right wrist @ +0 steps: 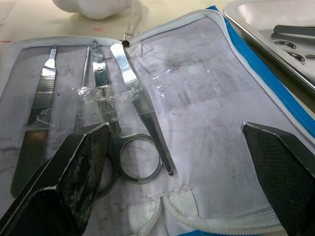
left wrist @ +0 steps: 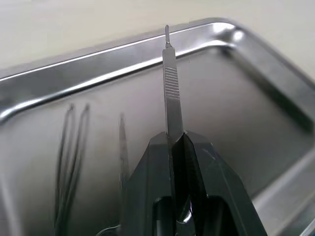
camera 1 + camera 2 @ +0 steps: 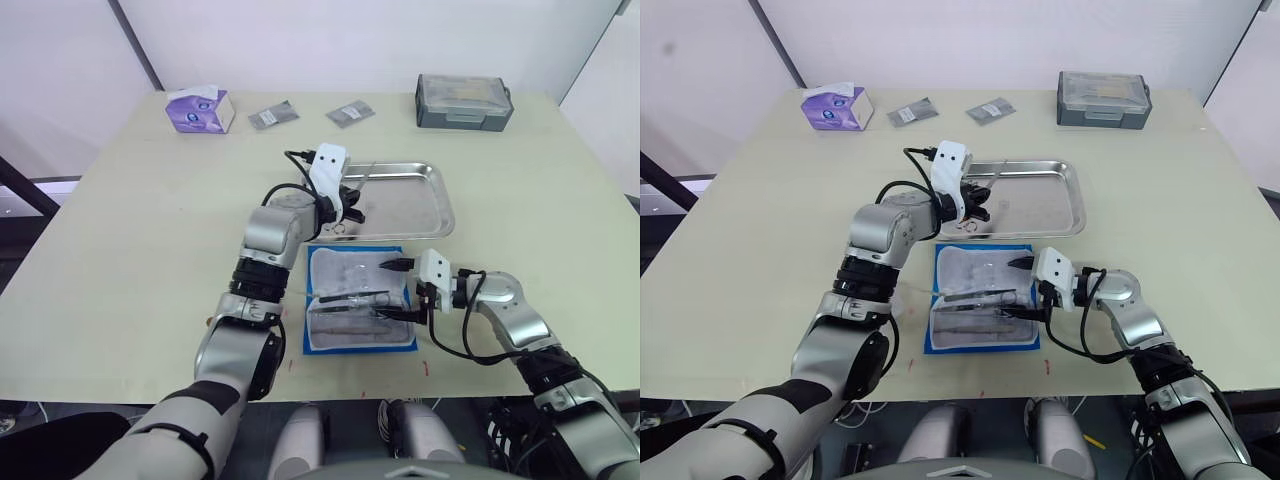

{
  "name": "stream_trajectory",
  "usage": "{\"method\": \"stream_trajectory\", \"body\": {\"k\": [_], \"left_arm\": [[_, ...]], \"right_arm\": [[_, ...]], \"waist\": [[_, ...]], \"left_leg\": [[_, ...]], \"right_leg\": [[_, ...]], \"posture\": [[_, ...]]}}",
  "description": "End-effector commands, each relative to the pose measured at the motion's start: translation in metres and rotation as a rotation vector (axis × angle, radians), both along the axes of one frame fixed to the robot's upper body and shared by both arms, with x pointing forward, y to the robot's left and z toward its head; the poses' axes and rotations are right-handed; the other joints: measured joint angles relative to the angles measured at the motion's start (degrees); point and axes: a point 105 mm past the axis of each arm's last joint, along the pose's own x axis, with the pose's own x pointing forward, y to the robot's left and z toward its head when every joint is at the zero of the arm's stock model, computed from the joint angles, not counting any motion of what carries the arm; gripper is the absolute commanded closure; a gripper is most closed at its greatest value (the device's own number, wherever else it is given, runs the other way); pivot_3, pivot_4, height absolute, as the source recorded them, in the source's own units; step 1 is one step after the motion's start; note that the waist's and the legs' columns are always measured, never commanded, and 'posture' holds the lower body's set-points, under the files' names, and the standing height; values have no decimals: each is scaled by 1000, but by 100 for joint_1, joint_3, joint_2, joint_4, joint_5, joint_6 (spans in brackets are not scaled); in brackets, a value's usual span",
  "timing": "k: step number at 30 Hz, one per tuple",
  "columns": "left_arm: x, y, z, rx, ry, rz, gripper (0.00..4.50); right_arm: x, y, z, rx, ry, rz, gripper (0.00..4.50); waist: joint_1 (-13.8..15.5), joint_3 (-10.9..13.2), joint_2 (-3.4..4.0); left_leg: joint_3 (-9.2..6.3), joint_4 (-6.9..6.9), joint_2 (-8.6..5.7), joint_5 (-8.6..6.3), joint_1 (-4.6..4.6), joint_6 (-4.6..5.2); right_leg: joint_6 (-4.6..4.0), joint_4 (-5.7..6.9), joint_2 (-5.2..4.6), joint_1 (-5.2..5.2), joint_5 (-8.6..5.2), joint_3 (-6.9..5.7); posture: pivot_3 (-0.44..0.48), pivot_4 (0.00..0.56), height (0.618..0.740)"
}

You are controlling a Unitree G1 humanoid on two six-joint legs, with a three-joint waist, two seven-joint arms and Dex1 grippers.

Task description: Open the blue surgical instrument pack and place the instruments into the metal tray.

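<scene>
The table is big and pale, and the metal tray sits near its middle, on the far side of the blue surgical instrument pack. The pack lies open and flat, just in front of the tray, with some instruments still tucked under clear strips inside. The left gripper hangs right over the tray, nearer to it than the other arm. Its fingers are pressed together on a thin scalpel handle, which sticks straight out past the fingertips toward the tray's far rim. A few thin tools already lie in the tray below. The right gripper rests spread wide over the pack's right edge.
</scene>
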Motion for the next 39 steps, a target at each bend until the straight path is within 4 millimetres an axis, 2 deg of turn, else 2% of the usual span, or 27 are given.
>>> {"method": "stream_trajectory", "body": {"k": [1, 9, 17, 25, 27, 28, 30, 31, 33, 39], "left_arm": [[9, 2, 5, 14, -25, 59, 4458], [17, -4, -8, -13, 38, 78, 4458], [20, 0, -22, 9, 80, 98, 4458], [20, -3, -26, 3, 87, 85, 4458], [21, -2, -26, 2, 87, 89, 3597], [21, -2, -26, 4, 85, 92, 3434], [21, -2, -25, 7, 83, 94, 2746], [21, -1, -25, 12, 81, 97, 2210], [21, 0, -25, 13, 76, 106, 1456], [21, -2, -11, 2, 29, 89, 1456]], "right_arm": [[-19, -17, -59, -180, 176, -33, 0], [-19, -17, -59, -181, 174, -32, 0], [-19, -17, -58, -181, 172, -34, 0], [-19, -18, -58, -182, 170, -37, 0], [-19, -18, -58, -182, 170, -37, 0], [-19, -18, -58, -182, 171, -37, 0], [-19, -18, -59, -182, 172, -38, 0], [-19, -18, -59, -181, 173, -37, 0], [-20, -18, -59, -181, 174, -37, 0], [-20, -18, -59, -181, 174, -40, 0]], "waist": [[-1, 0, 0], [-2, 0, 0], [-2, 0, -1], [-3, 0, -1], [-3, 0, 0], [-3, 0, 0], [-3, 0, 0], [-3, 0, 0], [-3, 0, 0], [-3, 0, 0]], "left_leg": [[0, 0, 0, 0, 0, 0], [1, -1, -1, 11, 0, -20], [2, -1, -1, 12, -1, -22], [3, -1, -2, 13, 0, -24], [2, -1, -2, 14, 0, -24], [2, -1, -2, 14, 0, -24], [2, -1, -2, 14, 0, -24], [3, -2, -2, 13, 0, -24], [3, -1, -2, 13, 0, -24], [3, -2, -2, 13, 0, -24]], "right_leg": [[0, 0, 0, 0, 0, 0], [0, -1, 0, 0, 0, -2], [0, -1, 0, 0, 0, -2], [0, -1, 0, 0, 0, -3], [0, -1, 0, 0, 0, -3], [0, -1, 0, 0, 0, -3], [0, 0, 0, 0, 0, -2], [0, -1, 0, 0, 0, -3], [1, 0, 0, 0, 0, -3], [1, -1, 0, 0, 0, -3]], "posture": [[0, 150, 734], [0, 150, 734], [0, 150, 734], [0, 150, 734], [0, 150, 734], [0, 150, 734], [0, 150, 734], [0, 150, 734], [0, 150, 734], [0, 150, 734]]}}
